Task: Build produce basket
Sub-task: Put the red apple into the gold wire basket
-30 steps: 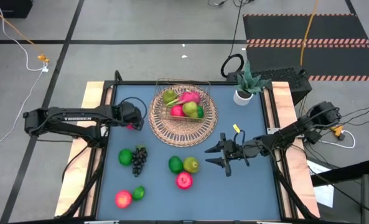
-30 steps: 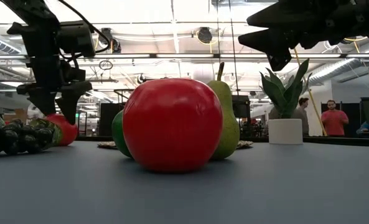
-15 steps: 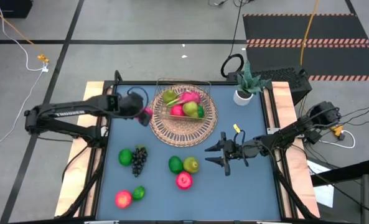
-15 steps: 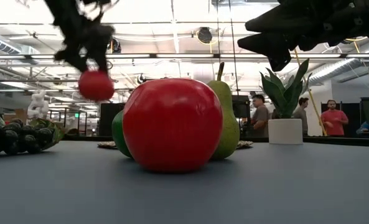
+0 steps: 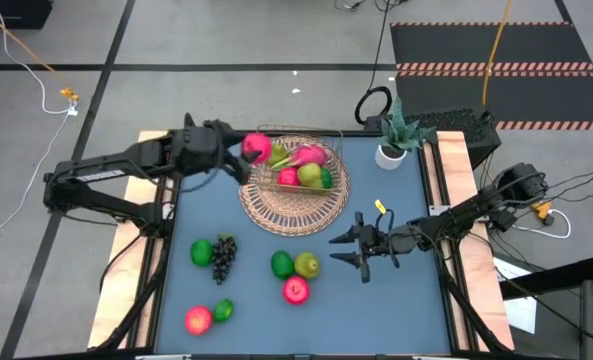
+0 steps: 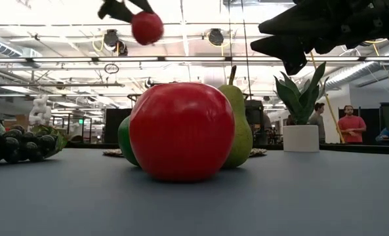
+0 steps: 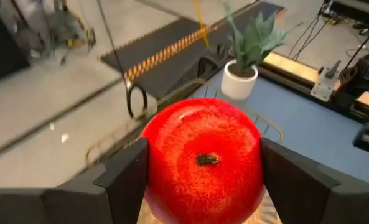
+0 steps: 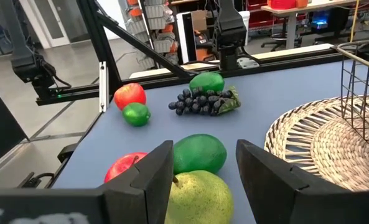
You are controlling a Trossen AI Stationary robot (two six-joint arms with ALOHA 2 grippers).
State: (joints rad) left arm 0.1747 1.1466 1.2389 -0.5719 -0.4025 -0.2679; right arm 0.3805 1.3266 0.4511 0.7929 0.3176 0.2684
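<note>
My left gripper [image 5: 244,152] is shut on a red apple [image 5: 257,148] high above the far left rim of the wicker basket [image 5: 276,215]. A pink dragon fruit [image 5: 306,157], a red apple and green fruits lie in the basket's well. On the blue table rest a lime [image 5: 202,252], a grape bunch [image 5: 223,256], a green fruit [image 5: 282,264], a pear [image 5: 307,264], a red apple [image 5: 295,290], and at the near left another apple [image 5: 198,320] with a small lime. My right gripper [image 5: 361,250] hovers open and empty, right of the pear. My left gripper pinches the red apple by two opposite sides [image 7: 153,168] between its two fingers [image 7: 125,180]. The fingers come from the table's left, slanting a little downward. The apple is lifted clear, high over the table [image 6: 147,27], its dark end spot facing the wrist.
A small white pot with a green plant [image 5: 391,152] stands at the far right corner. The basket's thin wire handle [image 5: 296,130] stands above its far side. People are in the room beyond the table [image 6: 351,124].
My left gripper has risen from the table's left side with the red apple, going up and toward the basket's far left rim. It has tipped from pointing down to nearly level. The apple, on the table a second ago, now hangs clear.
</note>
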